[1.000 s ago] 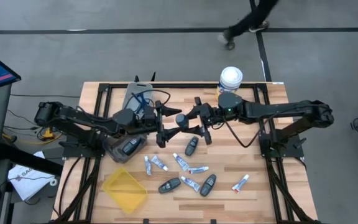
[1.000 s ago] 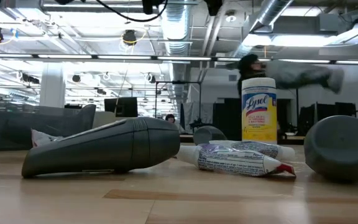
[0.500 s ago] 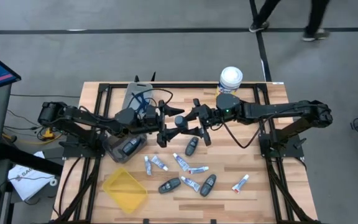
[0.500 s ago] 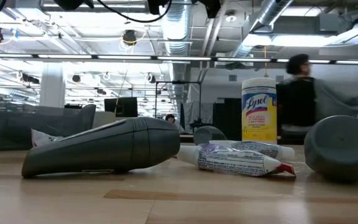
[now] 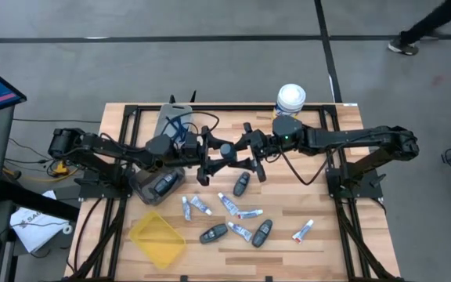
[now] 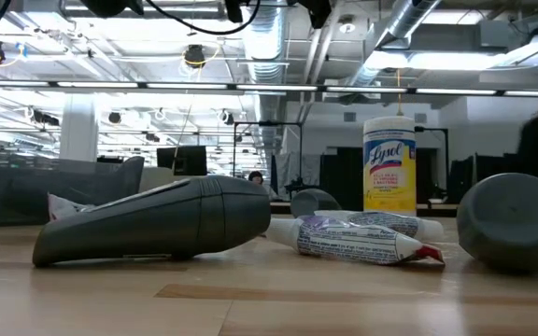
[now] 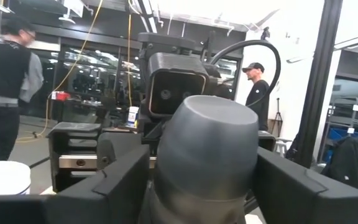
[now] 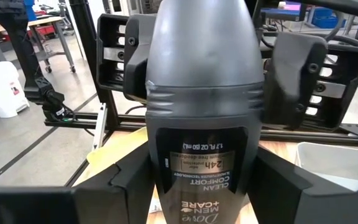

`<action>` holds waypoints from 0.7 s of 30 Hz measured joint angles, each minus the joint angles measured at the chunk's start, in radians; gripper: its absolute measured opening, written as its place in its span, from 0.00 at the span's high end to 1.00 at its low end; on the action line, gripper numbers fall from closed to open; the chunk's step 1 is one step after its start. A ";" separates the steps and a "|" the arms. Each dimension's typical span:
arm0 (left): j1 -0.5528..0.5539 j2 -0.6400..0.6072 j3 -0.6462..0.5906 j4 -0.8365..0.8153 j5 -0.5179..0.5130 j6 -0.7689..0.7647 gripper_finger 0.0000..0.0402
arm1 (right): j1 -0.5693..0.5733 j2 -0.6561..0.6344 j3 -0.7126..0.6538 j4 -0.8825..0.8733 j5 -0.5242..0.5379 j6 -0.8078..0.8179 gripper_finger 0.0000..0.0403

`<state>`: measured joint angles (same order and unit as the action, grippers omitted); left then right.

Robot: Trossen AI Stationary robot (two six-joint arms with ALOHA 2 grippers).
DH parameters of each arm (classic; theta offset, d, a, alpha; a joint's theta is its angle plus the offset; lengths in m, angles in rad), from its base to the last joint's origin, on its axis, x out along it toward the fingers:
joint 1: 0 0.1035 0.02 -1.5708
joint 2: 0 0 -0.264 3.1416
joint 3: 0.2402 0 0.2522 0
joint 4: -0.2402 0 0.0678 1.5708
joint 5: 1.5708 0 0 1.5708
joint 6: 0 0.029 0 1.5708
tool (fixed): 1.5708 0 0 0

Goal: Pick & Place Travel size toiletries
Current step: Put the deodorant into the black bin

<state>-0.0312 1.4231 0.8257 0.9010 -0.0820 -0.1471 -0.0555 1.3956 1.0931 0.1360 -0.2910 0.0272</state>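
Note:
A dark grey oval deodorant stick is held upright above the table's middle, between both grippers. My left gripper comes from the table's left and my right gripper from the right; each is shut on one end of the stick. The right wrist view shows the stick's label; the left wrist view shows its cap end. More toiletries lie flat on the wood: white tubes, grey oval pieces. The low view shows several oval pieces and tubes. My left gripper pinches the stick's cap end between its two fingers, coming level from the table's left, across the stick. The stick is lifted clear and stands upright. My right gripper pinches the stick's labelled body near the base between its two fingers, level from the table's right, across the stick. The stick is clear of the table, pointing up and down.
A white-lidded yellow canister stands at the far edge. A yellow tray sits at the near left, a grey tray with one oval piece beside the left arm. Black frame rails run along the table's sides. A person's legs pass beyond the table.
Both arms and the stick have kept still. A person beyond the far edge has walked toward the right.

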 joint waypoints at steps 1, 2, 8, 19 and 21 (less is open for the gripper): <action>0.002 0.000 0.000 0.001 0.006 0.000 0.40 | 0.000 0.000 0.000 0.000 0.000 0.000 0.50; 0.004 0.000 0.000 0.004 0.009 0.001 0.43 | 0.000 0.000 0.000 0.000 0.001 0.001 0.50; 0.006 0.000 0.000 0.007 0.008 0.009 0.48 | 0.000 0.000 0.000 0.000 0.004 0.012 0.50; 0.009 0.000 0.000 0.008 0.009 0.000 0.48 | 0.000 0.000 0.000 0.000 0.003 0.019 0.48; 0.009 0.000 0.000 0.008 0.009 -0.001 0.48 | 0.000 0.000 0.000 0.000 0.003 0.019 0.48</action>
<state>-0.0219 1.4231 0.8257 0.9089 -0.0726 -0.1485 -0.0551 1.3956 1.0931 0.1360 -0.2882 0.0460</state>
